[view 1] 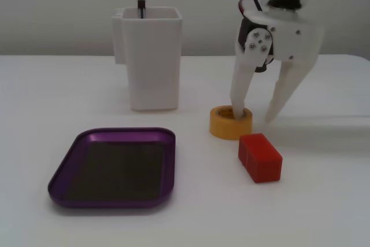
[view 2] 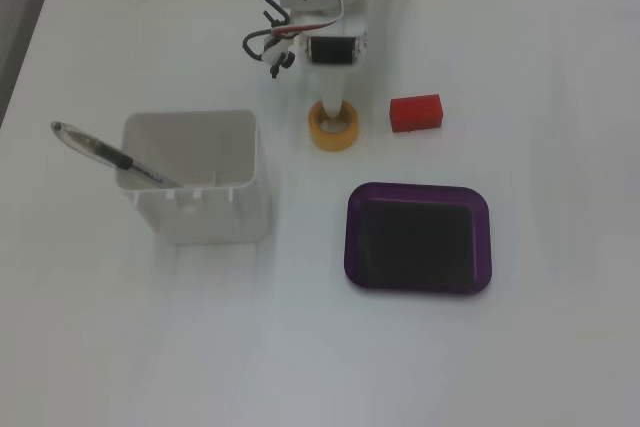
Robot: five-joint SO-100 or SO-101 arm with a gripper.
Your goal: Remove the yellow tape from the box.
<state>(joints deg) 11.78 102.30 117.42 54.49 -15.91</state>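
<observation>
A plain white table (view 1: 87,85) ran back to a pale wall, evenly lit. On it, in a fixed view, the yellow tape (view 1: 222,124) lay flat just outside the box (view 1: 69,160), off to that tray's right and a little behind it; the box itself was a shallow purple tray with a dark bare bottom. The gripper (view 1: 252,115) stood over the roll with its white fingers spread apart: one fingertip (view 1: 238,108) was down inside the ring's hole, the other rested on the table outside the roll, to its right. A red block (view 1: 260,157) sat just beside the tape, nearer the camera. A tall white container (view 1: 153,62) stood behind the tray with a pen (view 2: 100,150) leaning in it, seen most clearly in the fixed view from above.
</observation>
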